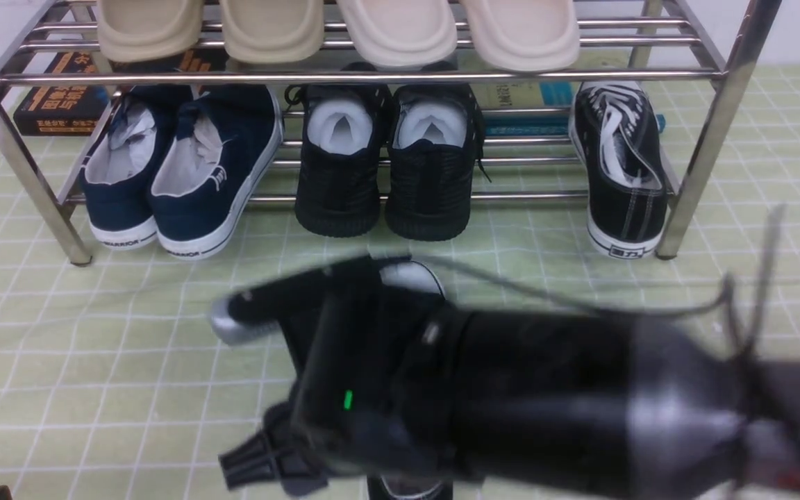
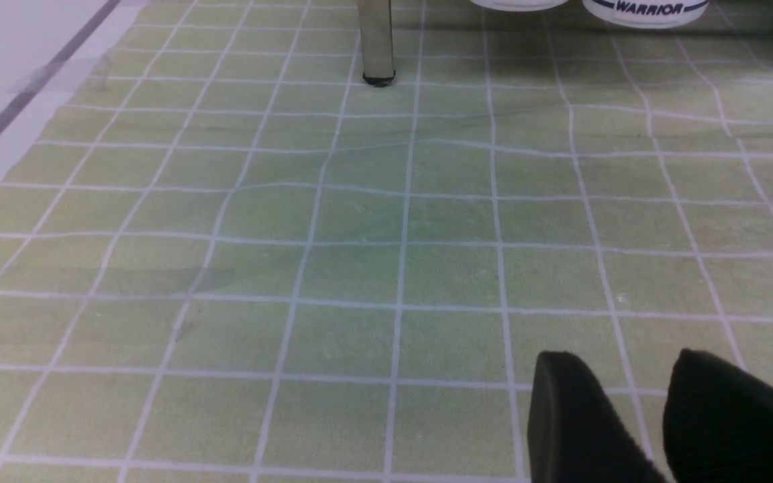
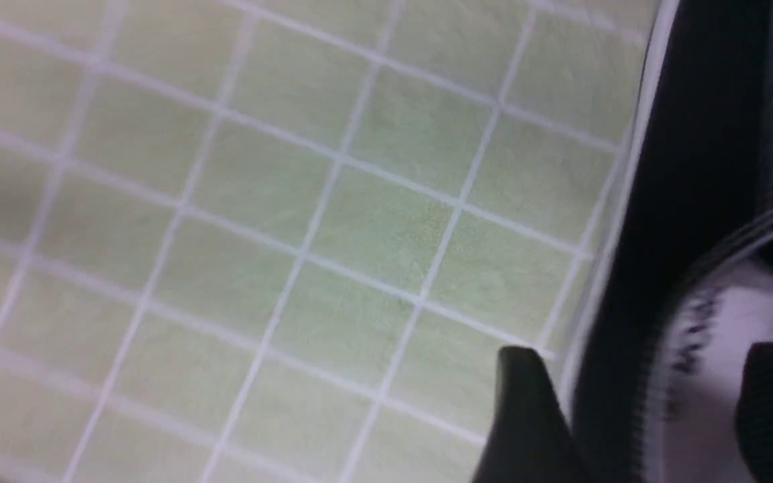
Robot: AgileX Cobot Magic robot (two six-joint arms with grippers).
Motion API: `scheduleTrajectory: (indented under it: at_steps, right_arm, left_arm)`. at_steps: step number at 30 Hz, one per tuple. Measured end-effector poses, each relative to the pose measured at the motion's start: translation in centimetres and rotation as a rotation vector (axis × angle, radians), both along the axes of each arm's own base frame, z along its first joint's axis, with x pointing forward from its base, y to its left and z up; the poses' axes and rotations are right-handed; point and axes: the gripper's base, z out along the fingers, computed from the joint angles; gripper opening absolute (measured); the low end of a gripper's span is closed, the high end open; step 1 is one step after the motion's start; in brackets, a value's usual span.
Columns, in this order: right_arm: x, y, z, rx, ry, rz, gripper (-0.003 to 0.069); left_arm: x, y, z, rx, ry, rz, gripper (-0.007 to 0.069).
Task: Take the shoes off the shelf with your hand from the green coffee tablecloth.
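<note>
One sneaker (image 3: pixel 695 134), presumably light and soft-walled, is straddled on the tablecloth (image 3: pixel 292 235) by the released right end effector (image 3: pixel 638 359); its mate (image 1: pixel 619 163), on the shelf (image 1: pixel 716 132), is best taken by the heel collar.

Likely a staged lab tabletop: a chrome shoe rack (image 1: pixel 372 76) at twelve o'clock stands on a checked green tablecloth (image 1: pixel 94 361).

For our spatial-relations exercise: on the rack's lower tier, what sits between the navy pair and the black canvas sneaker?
The all-black mesh pair, heels toward the camera, shown in the front view.
</note>
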Motion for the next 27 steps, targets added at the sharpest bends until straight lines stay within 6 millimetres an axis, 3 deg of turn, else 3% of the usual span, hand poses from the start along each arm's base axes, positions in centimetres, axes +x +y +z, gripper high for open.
scheduleTrajectory:
  at_steps: [1,2,3,4,5,6,7,8,9,10,11,13,18,22,27]
  right_arm:
    - [0.1,-0.6,1.6,-0.026,-0.012,0.024,0.0421]
    - [0.1,-0.7,1.7,-0.035,-0.013,0.031,0.0419]
    - [0.4,-1.9,4.4,-0.063,-0.031,0.063,0.0379]
    - [0.4,-2.0,4.6,-0.067,-0.033,0.069,0.0372]
    - [1.2,-3.1,6.9,-0.059,-0.069,0.092,0.0309]
    - [1.2,-3.3,7.1,-0.058,-0.069,0.087,0.03]
    - [2.1,-4.6,8.8,-0.046,-0.104,0.094,0.0215]
    - [2.5,-5.2,9.4,-0.046,-0.116,0.096,0.0181]
    - [3.4,-6.6,10.3,-0.04,-0.131,0.08,0.0097]
    - [3.4,-6.6,10.3,-0.041,-0.131,0.084,0.0097]
    - [4.7,-8.5,11.2,-0.037,-0.138,0.053,0.0011]
    - [6.2,-10.6,11.8,-0.036,-0.137,0.004,-0.0012]
    - [10.4,-14.9,11.6,-0.065,-0.131,-0.145,-0.0013]
    - [13.8,-18.0,9.8,-0.124,-0.094,-0.257,-0.0005]
    - [16.9,-20.3,7.1,-0.186,-0.035,-0.327,0.0034]
  left_arm:
    - [0.0,0.0,0.0,0.0,0.0,0.0,0.0239]
    - [0.0,0.0,0.0,0.0,0.0,0.0,0.0239]
    - [0.0,0.0,0.0,0.0,0.0,0.0,0.0239]
    - [0.0,0.0,0.0,0.0,0.0,0.0,0.0239]
    - [0.0,0.0,0.0,0.0,0.0,0.0,0.0239]
    - [0.0,0.0,0.0,0.0,0.0,0.0,0.0239]
    - [0.0,0.0,0.0,0.0,0.0,0.0,0.0239]
    - [0.0,0.0,0.0,0.0,0.0,0.0,0.0239]
    - [0.0,0.0,0.0,0.0,0.0,0.0,0.0239]
    - [0.0,0.0,0.0,0.0,0.0,0.0,0.0239]
    - [0.0,0.0,0.0,0.0,0.0,0.0,0.0239]
    - [0.0,0.0,0.0,0.0,0.0,0.0,0.0239]
    - [0.0,0.0,0.0,0.0,0.0,0.0,0.0239]
    - [0.0,0.0,0.0,0.0,0.0,0.0,0.0239]
    - [0.0,0.0,0.0,0.0,0.0,0.0,0.0239]
